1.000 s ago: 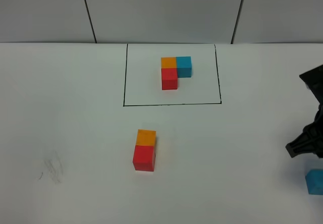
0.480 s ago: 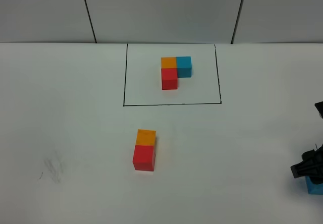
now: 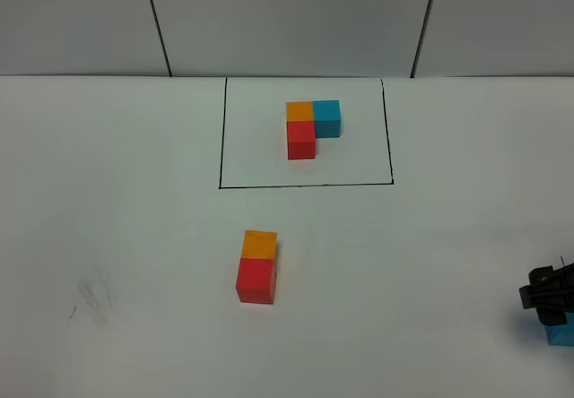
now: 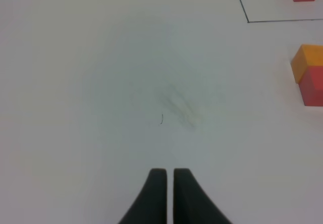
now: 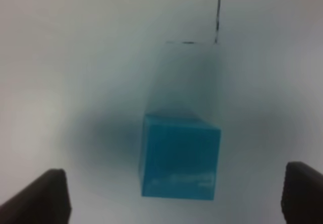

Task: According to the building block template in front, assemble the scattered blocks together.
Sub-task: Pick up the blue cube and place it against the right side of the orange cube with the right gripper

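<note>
Template: you find the building block template (image 3: 312, 127) near the middle of the tabletop's (image 3: 134, 192) far edge, inside the black rectangle (image 3: 221, 147). Orange and blue sit side by side, with red joined on the near side of the orange.

Joined pair: the red block (image 3: 256, 280) and orange block (image 3: 260, 244) touch each other about mid-tabletop, the orange on the far side. The left wrist view cuts both off at its edge.

Teal block: the teal block (image 5: 180, 156) lies well apart from the pair, close to the tabletop's near right corner. From above you see only a sliver of it, cropped by the frame and partly covered by the arm.

Right pincer: the right pincer (image 5: 175, 183) is spread wide, with the teal cube between its fingers and touching neither. That view is blurred, and only the fingertips show at its corners.

Left pincer: the left pincer (image 4: 165, 176) is closed on nothing, with a thin slit between the fingers. The high camera does not show it.

Smudge: a faint grey smudge (image 4: 179, 105) marks the tabletop just ahead of the left pincer, toward the near left corner.
</note>
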Motion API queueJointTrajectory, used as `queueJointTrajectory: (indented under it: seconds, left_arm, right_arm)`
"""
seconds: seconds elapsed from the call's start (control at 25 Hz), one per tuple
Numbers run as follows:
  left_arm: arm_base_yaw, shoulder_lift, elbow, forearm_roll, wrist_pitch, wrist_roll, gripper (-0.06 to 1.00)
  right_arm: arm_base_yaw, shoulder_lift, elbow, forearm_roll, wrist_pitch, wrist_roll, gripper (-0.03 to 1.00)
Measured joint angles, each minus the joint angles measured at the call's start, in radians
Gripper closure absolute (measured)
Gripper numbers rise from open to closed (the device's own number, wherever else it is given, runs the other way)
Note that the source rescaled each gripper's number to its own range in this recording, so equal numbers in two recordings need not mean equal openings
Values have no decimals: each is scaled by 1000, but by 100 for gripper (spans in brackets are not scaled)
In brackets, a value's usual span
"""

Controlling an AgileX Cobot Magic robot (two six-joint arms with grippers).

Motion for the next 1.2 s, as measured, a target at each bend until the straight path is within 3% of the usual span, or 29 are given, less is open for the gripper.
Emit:
queueJointTrajectory:
  seconds: [0.52,1.0,1.2]
  left_arm:
    - [0,0,0,0,0,0,94]
    - [0,0,0,0,0,0,94]
    - [0,0,0,0,0,0,94]
  right_arm:
    - [-44,28,97,3,-154,30,-1]
    - [-44,166,108,5,-233,30,0]
    - [-44,219,111,6,-248,30,6]
